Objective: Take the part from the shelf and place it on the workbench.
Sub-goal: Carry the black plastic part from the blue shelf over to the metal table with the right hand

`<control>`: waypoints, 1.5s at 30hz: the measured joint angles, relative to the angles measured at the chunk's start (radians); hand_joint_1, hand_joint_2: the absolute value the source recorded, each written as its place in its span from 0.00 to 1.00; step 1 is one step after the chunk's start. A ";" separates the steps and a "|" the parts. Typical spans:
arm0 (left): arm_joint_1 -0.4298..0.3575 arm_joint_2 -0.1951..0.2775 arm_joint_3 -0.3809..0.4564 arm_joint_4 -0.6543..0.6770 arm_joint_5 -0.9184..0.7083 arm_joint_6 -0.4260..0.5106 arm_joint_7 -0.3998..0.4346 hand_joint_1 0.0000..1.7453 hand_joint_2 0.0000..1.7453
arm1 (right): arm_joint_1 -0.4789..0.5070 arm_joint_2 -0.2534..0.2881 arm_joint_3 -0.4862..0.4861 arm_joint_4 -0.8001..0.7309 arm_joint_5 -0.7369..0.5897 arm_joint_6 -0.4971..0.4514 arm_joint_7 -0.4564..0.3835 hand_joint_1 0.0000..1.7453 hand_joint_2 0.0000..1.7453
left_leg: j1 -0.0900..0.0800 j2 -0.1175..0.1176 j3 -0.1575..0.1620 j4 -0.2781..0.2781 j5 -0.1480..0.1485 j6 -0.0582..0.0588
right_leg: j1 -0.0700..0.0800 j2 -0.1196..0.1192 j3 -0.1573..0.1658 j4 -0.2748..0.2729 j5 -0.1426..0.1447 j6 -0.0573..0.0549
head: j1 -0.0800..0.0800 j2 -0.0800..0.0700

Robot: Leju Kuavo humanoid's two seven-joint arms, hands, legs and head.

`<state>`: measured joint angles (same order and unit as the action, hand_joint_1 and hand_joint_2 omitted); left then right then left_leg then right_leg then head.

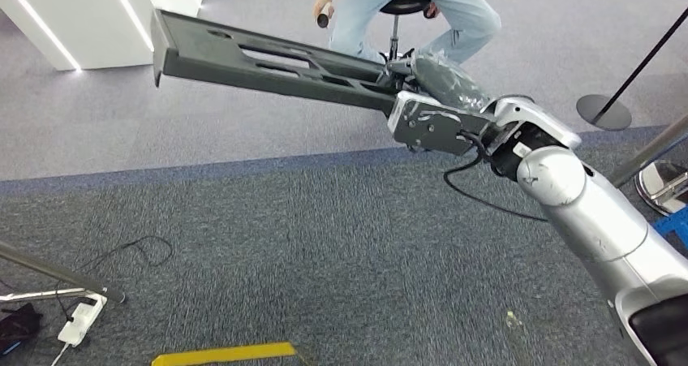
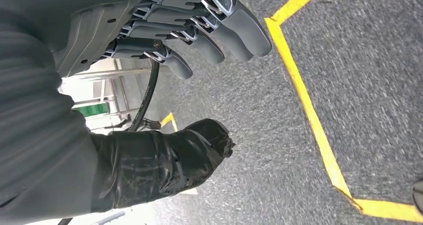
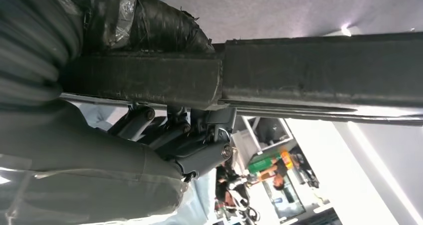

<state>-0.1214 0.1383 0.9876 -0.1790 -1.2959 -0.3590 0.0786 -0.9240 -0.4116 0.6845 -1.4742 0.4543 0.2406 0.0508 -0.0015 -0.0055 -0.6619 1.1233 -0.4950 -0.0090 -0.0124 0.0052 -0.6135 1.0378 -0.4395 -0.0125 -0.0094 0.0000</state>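
Reaching in from about four o'clock in the head view, the silver right arm (image 1: 600, 220) stretches toward the middle of the scene, and the right hand (image 1: 434, 98) grips one end of the part (image 1: 260, 62), a long dark grey moulded piece with slots and a round hole along its upper face. From the hand the part runs out toward ten o'clock, held in the air above the grey carpet (image 1: 308, 252), touching nothing else, its far end near a white cabinet (image 1: 97, 17) at eleven o'clock. In the right wrist view the thumb, wrapped in black film, lies on one face of the part (image 3: 319, 68) and the dark fingers (image 3: 199, 145) curl against the opposite face, so the piece is clamped between them. A person in light blue trousers (image 1: 454, 13) sits on a stool at twelve o'clock, beyond the held end of the part, one hand holding a small cylinder. A black stanchion with a round base (image 1: 604, 110) stands at two o'clock, a white power strip (image 1: 81, 317) with its cable lies on the carpet at eight o'clock, and a strip of yellow tape (image 1: 223, 354) shows at six o'clock. In the left wrist view the left hand (image 2: 164, 75) hangs over carpet marked with a yellow line (image 2: 309, 110); its grey fingers (image 2: 239, 30) are extended side by side, well apart from the black-wrapped thumb (image 2: 164, 165), and nothing lies between them.
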 joint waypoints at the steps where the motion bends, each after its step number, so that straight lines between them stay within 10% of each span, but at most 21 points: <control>1: 0.000 0.000 0.000 0.000 0.000 0.000 0.000 0.00 1.00 | 0.000 0.000 0.000 0.000 0.000 0.000 0.000 1.00 1.00 | 0.001 0.000 -0.031 0.065 -0.029 -0.005 | 0.001 0.000 0.000 0.000 0.000 -0.002 | -0.002 0.000; 4: 0.001 -0.002 0.000 0.000 0.000 -0.001 0.000 0.00 1.00 | 0.001 0.000 0.000 0.000 0.000 0.000 0.000 1.00 1.00 | 0.003 0.000 -0.091 0.174 -0.050 -0.005 | 0.005 0.000 0.001 0.000 -0.002 -0.005 | -0.002 0.000; 8: 0.000 -0.001 0.000 0.000 0.000 0.000 0.000 0.00 1.00 | -0.002 0.000 0.000 0.000 0.000 0.000 0.000 1.00 1.00 | -0.004 -0.001 0.017 -0.051 0.059 0.013 | 0.008 0.001 0.006 -0.001 -0.004 -0.004 | -0.001 0.000; 13: -0.001 0.002 0.000 0.000 0.000 0.000 0.000 0.00 1.00 | -0.001 0.000 0.000 0.000 0.000 0.000 0.000 1.00 1.00 | -0.011 0.000 0.050 -0.122 0.074 0.034 | 0.006 0.002 0.000 -0.001 -0.010 0.017 | 0.000 0.000; 18: -0.001 0.001 0.000 0.000 0.000 0.000 0.000 0.00 1.00 | 0.004 -0.001 0.000 0.001 0.000 0.000 0.000 1.00 1.00 | -0.008 0.002 0.057 -0.135 0.081 0.051 | 0.005 0.000 -0.115 0.249 -0.127 0.028 | 0.001 0.000; 20: -0.001 0.000 0.000 0.000 0.000 0.000 0.000 0.00 1.00 | 0.007 -0.001 0.000 0.002 0.000 0.000 0.000 1.00 1.00 | -0.006 0.001 0.056 -0.127 0.076 0.048 | 0.000 -0.001 -0.112 0.238 -0.100 0.033 | 0.002 0.000; 23: -0.001 0.000 0.000 0.000 0.000 0.000 0.000 0.00 1.00 | 0.005 -0.001 0.000 0.001 0.000 0.000 0.000 1.00 1.00 | -0.003 -0.001 0.050 -0.101 0.061 0.035 | -0.004 -0.001 -0.021 0.057 -0.020 0.036 | 0.001 0.000; 28: 0.000 0.000 0.000 0.000 0.000 0.000 0.000 0.00 1.00 | 0.004 -0.001 0.000 0.000 0.000 0.000 0.000 1.00 1.00 | -0.002 -0.002 0.035 -0.082 0.050 0.013 | 0.002 0.002 0.000 0.011 -0.009 0.013 | 0.000 0.000; 34: 0.000 -0.002 0.000 0.000 0.000 0.000 0.000 0.00 1.00 | 0.002 -0.001 0.000 0.000 0.000 0.000 0.000 1.00 1.00 | 0.004 0.001 -0.094 0.191 -0.067 -0.009 | 0.001 -0.001 0.003 0.005 -0.006 -0.001 | -0.004 0.000; 39: 0.000 -0.002 0.000 0.000 0.000 0.000 0.000 0.00 1.00 | -0.002 -0.001 0.000 0.000 0.000 0.000 0.000 1.00 1.00 | -0.003 -0.001 0.027 -0.067 0.057 0.010 | 0.004 0.001 0.004 0.003 -0.006 0.003 | -0.004 0.000; 45: -0.001 0.001 0.000 0.000 0.000 0.000 0.000 0.00 1.00 | -0.001 -0.001 0.000 0.000 0.000 0.000 0.000 1.00 1.00 | -0.007 0.001 0.056 -0.129 0.077 0.040 | 0.003 0.002 -0.019 0.042 -0.037 0.026 | -0.003 0.000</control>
<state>-0.1225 0.1391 0.9876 -0.1789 -1.2959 -0.3590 0.0782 -0.9248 -0.4129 0.6845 -1.4745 0.4542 0.2407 0.0506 -0.0082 -0.0040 -0.6063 0.9948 -0.4183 0.0308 -0.0089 0.0071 -0.6325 1.0797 -0.4761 0.0139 -0.0120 0.0000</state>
